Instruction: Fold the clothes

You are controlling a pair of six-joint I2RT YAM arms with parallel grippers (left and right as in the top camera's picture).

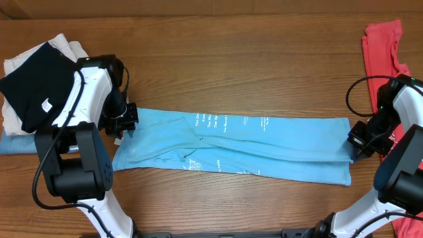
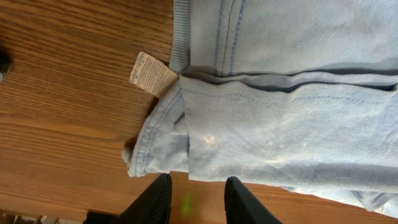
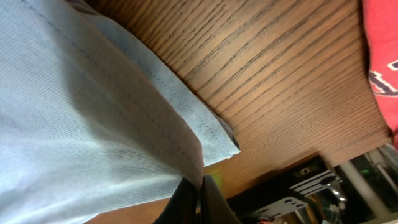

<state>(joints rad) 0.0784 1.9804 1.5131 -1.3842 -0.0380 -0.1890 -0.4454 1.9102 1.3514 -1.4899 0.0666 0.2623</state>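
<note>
The light blue T-shirt (image 1: 264, 145) with white lettering lies across the middle of the brown wooden table (image 1: 231, 66). It is almost folded along its length into one long band. The collar end, with a small pale care label (image 2: 151, 73), is at the left and the hem is at the right.

The right gripper (image 3: 200, 186) sits at the hem corner. Its two fingers are pressed almost together, and the cloth corner appears to be pinched between them. The left gripper (image 2: 198, 186) stands just off the collar end with its fingers apart. Only bare wood is between them, so it holds nothing.

We judge that the step in hand is laying the upper layer's right corner down toward the front long edge. To do it well, we would take only the upper layer at the hem and lift it enough that it does not drag. We would lay it down with the long edges matching, while the left side holds the collar end in place.

The lower border of the shirt lies near the front edge of the table, so we have little room there. Above the band there is open wood. The black cloth on the pale pile (image 1: 33, 82) lies near the left arm. The red garment (image 1: 383, 46) lies near the right arm, apart from the shirt.
</note>
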